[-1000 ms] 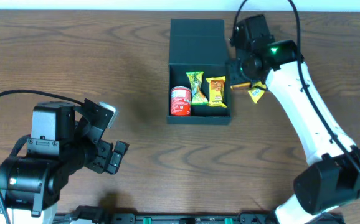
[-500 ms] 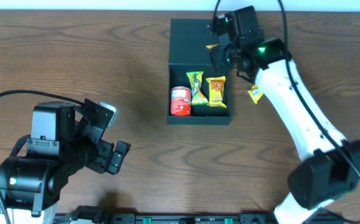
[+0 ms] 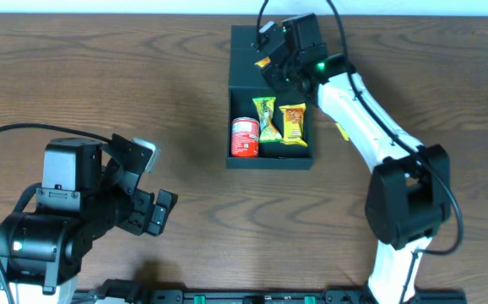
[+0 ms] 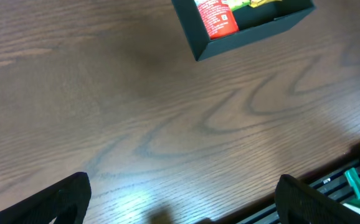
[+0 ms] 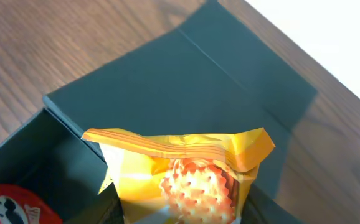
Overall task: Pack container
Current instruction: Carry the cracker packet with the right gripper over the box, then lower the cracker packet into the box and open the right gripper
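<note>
1. The dark teal-green rectangular box with a hinged flap lid stands at the far middle of the brown wooden tabletop. Its lid is folded open flat behind it.
2. Inside, a red cylindrical can, a green-yellow snack packet and an orange snack packet are packed side by side against the front wall. Some dark floor is visible behind them.
3. The right hand is partly closed on an orange-yellow crinkled foil packet. The packet is held above the rear edge of the box, near the hinge line.
4. The left hand is spread to its widest and holds nothing. It is poised over bare tabletop, well apart from the box.
5. The held packet is judged light, soft and air-puffed, with brittle contents and slick foil. A gentle pinch across its body or sealed edge is thought sufficient, since a hard squeeze could crush what is inside.
6. The box is judged light, stiff-walled and matte, so little slip is expected in a grip. It could be pushed along the tabletop by a careless nudge.
7. If the box must be handled, a side wall or the free edge of the lid is judged the best place. The hinge crease is taken to be its weakest part.
</note>
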Controlling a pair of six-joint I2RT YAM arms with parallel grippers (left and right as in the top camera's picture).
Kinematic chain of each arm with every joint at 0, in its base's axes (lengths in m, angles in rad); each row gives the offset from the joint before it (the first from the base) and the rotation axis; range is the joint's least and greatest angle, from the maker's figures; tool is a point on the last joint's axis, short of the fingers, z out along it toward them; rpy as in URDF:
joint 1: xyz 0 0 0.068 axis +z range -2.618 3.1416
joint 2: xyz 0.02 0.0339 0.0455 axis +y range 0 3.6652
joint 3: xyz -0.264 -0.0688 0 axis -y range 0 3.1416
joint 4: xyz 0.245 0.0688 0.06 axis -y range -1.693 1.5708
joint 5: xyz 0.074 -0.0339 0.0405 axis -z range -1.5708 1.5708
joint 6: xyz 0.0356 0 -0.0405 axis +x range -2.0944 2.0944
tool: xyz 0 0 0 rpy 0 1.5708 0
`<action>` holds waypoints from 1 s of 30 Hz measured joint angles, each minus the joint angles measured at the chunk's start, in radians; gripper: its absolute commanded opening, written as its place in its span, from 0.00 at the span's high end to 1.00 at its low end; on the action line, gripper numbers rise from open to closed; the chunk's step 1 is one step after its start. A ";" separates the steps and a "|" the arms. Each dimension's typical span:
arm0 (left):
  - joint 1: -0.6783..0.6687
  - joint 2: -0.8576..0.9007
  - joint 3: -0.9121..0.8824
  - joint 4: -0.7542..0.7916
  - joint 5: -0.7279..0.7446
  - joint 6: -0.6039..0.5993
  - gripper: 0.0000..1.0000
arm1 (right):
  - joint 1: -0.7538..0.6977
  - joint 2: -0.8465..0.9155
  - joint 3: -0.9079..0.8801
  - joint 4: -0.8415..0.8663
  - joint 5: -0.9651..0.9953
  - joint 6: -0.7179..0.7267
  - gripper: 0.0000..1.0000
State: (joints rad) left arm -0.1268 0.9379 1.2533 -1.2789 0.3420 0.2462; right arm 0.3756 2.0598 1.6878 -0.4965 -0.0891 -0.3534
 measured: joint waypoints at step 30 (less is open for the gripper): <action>0.000 -0.002 0.000 -0.079 -0.005 -0.014 0.05 | 0.085 0.062 0.000 -0.131 -0.216 -0.334 0.47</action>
State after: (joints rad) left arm -0.1268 0.9360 1.2533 -1.3582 0.3370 0.2317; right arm 0.4606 2.1216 1.6882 -0.6273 -0.3046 -0.6876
